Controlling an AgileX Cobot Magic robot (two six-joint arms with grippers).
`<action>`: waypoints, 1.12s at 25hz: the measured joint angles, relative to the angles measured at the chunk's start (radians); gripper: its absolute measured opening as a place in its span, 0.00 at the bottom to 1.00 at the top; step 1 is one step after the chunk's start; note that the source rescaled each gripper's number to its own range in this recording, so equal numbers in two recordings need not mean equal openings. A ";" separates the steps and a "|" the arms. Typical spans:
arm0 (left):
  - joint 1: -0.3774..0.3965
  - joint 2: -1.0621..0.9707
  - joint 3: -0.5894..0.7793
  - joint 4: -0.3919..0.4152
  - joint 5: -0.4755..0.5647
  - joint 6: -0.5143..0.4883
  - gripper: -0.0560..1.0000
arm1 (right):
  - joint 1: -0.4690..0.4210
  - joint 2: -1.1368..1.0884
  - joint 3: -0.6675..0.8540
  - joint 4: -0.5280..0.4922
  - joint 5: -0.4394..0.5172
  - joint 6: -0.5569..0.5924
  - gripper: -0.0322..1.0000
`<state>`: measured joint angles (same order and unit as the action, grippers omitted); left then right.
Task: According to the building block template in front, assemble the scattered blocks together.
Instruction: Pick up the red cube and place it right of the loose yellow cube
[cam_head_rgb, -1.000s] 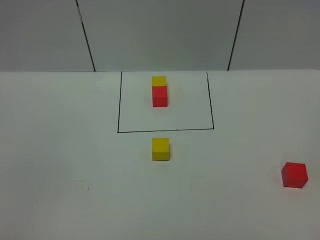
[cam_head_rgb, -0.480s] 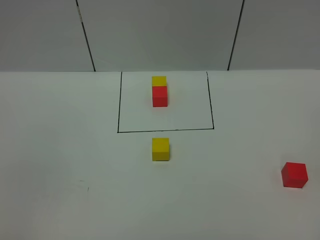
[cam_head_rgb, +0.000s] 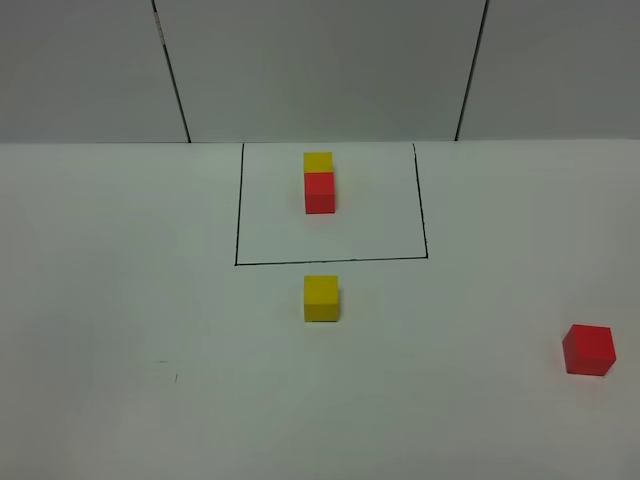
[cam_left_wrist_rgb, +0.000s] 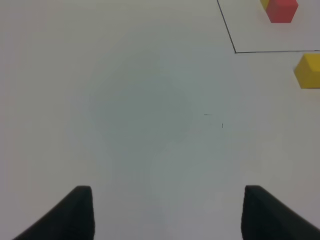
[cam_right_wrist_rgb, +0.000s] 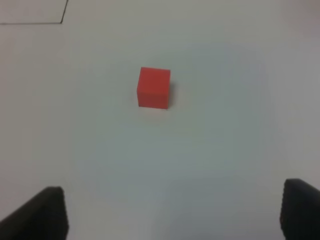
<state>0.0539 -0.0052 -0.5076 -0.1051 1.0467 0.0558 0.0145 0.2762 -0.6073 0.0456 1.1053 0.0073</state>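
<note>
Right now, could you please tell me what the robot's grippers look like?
The left gripper and right gripper each show only two plain black, matte fingers that taper like wedges. No cables or markings are visible, and the arms are out of view.

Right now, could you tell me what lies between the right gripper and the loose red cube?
Nothing: in the right wrist view, only bare white table separates the open right gripper from the red cube.
</note>
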 joint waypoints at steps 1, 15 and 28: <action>0.000 0.000 0.000 0.000 0.000 0.000 0.44 | 0.000 0.074 -0.025 0.016 -0.001 0.000 0.84; 0.000 0.000 0.000 0.000 0.000 0.000 0.44 | 0.039 0.998 -0.181 0.139 -0.301 -0.033 0.89; 0.000 0.000 0.000 0.000 0.000 0.000 0.44 | 0.068 1.393 -0.316 0.058 -0.488 0.032 0.89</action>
<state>0.0539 -0.0052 -0.5076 -0.1051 1.0467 0.0558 0.0820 1.6692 -0.9231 0.1040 0.6176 0.0393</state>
